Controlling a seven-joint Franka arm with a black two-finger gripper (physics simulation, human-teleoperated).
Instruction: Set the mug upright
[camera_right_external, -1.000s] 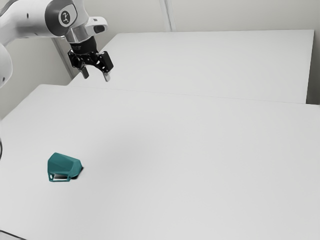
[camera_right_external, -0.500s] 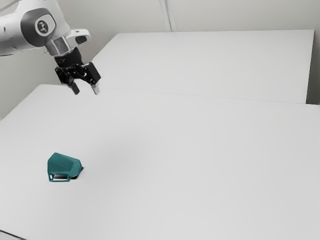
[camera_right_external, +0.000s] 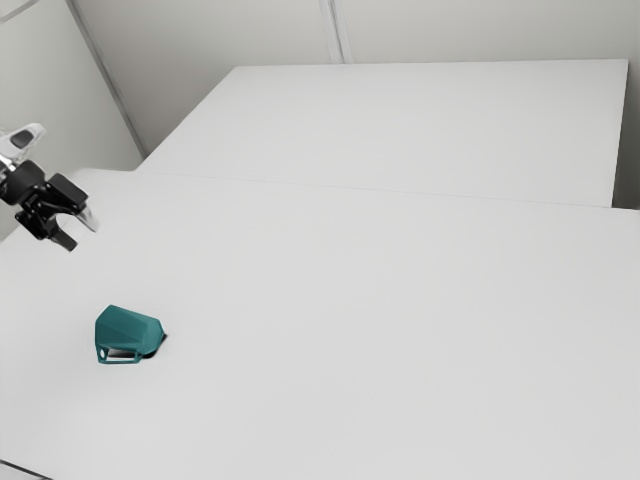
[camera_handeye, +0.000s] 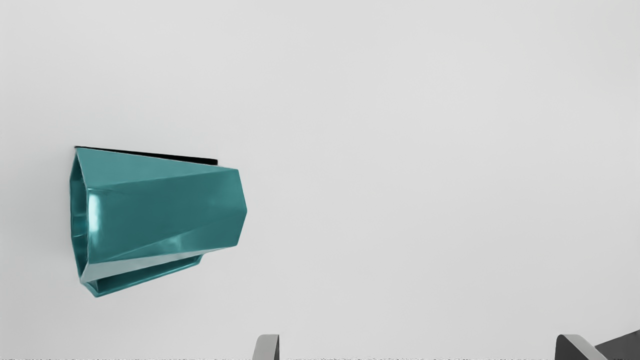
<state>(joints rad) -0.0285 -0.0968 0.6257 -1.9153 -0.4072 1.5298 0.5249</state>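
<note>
Mug (camera_handeye: 162, 215): tipped over on desk (camera_right_external: 350, 300), below and off to one side of jaws (camera_handeye: 419, 345)
Long axis: roughly along jaws' spread
Mouth (camera_handeye: 78, 215): facing sideways, turned slightly toward wrist camera
Jaws: released, empty

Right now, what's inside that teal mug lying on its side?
Inside the mug, I can see a narrow strip of its teal inner wall. The mug's own side covers the rest, so I can't tell whether anything lies deeper in.
</note>
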